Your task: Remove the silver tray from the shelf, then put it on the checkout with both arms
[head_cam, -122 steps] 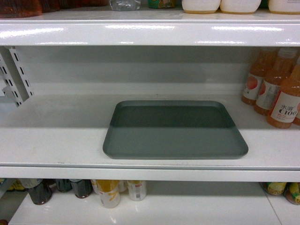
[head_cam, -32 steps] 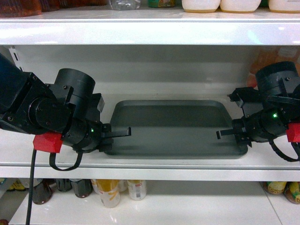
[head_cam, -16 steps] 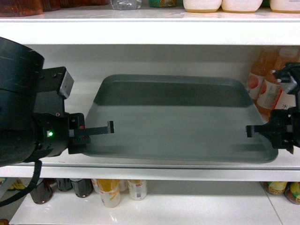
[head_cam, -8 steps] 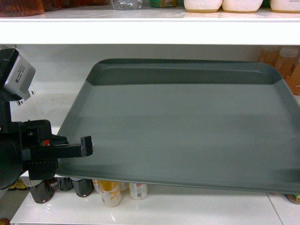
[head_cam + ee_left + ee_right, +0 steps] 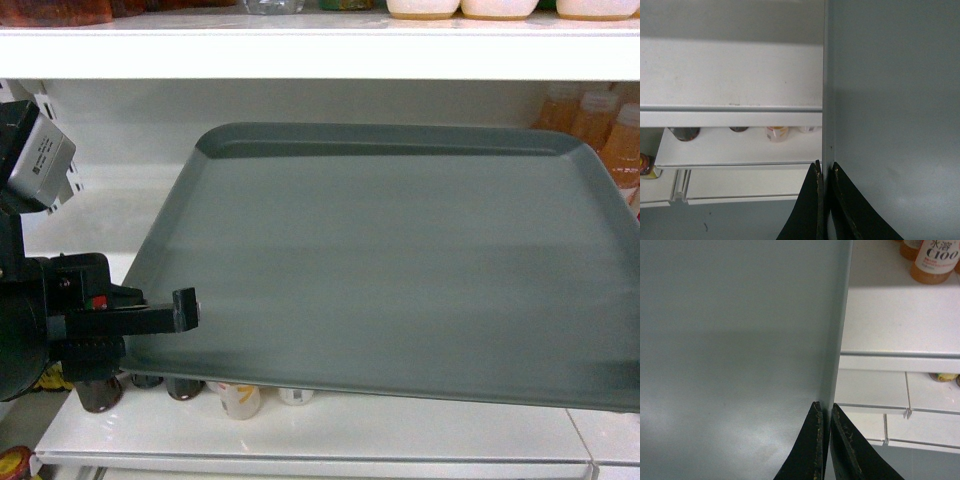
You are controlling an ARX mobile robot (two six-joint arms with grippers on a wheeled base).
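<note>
The silver tray point(image 5: 390, 260) is a large matte grey-green rectangle filling most of the head view, held in the air in front of the shelf point(image 5: 300, 50). My left gripper point(image 5: 165, 318) is shut on the tray's left rim; in the left wrist view that left gripper point(image 5: 825, 167) has its black fingers pinching the tray point(image 5: 890, 100) rim. My right gripper point(image 5: 824, 410) is shut on the tray point(image 5: 735, 340) right rim; it is outside the head view. The checkout is out of view.
Orange juice bottles point(image 5: 610, 135) stand at the right on the shelf board behind the tray; parts of three bottles show in the right wrist view. Cans and bottles point(image 5: 240, 398) sit on the lower shelf board point(image 5: 740, 145). A perforated upright point(image 5: 50, 110) is at left.
The tray has left the shelf board and come closer to the head camera, growing in view. Over the last half second the view dropped slightly and the tray moved out a little more.
</note>
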